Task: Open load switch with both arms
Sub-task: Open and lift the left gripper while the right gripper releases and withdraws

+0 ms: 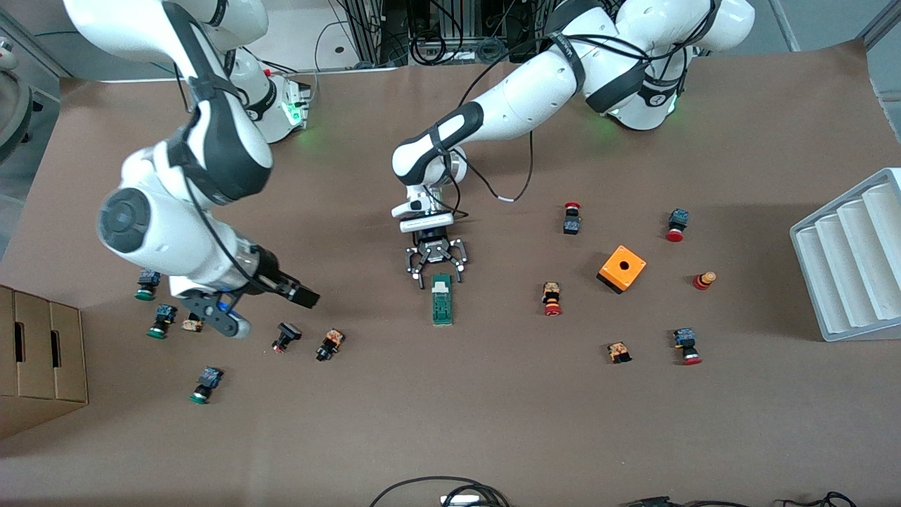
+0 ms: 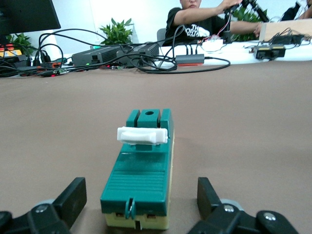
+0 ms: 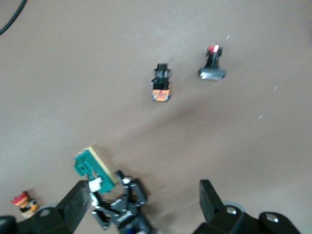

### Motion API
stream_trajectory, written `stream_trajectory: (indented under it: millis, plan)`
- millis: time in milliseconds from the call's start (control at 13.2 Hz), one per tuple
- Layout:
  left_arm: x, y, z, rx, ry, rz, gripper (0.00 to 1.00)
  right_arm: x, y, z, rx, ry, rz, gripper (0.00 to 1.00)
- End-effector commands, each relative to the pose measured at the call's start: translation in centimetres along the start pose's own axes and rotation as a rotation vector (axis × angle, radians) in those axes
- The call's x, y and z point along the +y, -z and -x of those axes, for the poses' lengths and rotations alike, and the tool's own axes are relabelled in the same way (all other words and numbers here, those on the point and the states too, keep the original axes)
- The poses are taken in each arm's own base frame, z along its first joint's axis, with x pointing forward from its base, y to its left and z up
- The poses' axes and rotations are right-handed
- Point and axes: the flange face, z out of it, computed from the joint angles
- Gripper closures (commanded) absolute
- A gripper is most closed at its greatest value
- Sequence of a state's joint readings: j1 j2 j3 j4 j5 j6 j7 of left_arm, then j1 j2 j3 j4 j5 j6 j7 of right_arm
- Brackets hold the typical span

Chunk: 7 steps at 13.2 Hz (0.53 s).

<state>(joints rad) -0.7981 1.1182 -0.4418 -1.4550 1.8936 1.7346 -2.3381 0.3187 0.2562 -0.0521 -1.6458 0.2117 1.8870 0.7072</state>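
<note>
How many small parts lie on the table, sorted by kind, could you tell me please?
Load switch: 1
Orange cube with a hole: 1
Green-capped push buttons: 3
Other small push-button parts: 9
Total: 14

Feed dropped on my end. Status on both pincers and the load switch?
Left pincer open, low at load switch's white-tab end, not gripping. Right pincer open, up over push buttons. Switch flat, nothing blocking.
</note>
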Motion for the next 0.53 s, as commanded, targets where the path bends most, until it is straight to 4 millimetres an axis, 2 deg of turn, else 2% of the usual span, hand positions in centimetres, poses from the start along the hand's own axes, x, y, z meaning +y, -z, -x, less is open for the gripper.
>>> stream_trajectory:
  millis: [0, 303, 455]
  plan:
    - [0.5, 1.0, -2.6, -0.057, -0.026, -0.035, 0.00, 5.2, 4.0, 0.4, 0.037, 0.170, 0.031, 0.00]
    - [1.1, 2.3, -6.1, -0.078, 0.006, -0.053, 0.00, 11.5, 8.3, -0.6, 0.108, 0.406, 0.071, 0.00]
    - [1.5, 3.4, -9.0, -0.090, 0.023, -0.057, 0.00, 13.1, 9.8, -0.8, 0.125, 0.458, 0.096, 0.00]
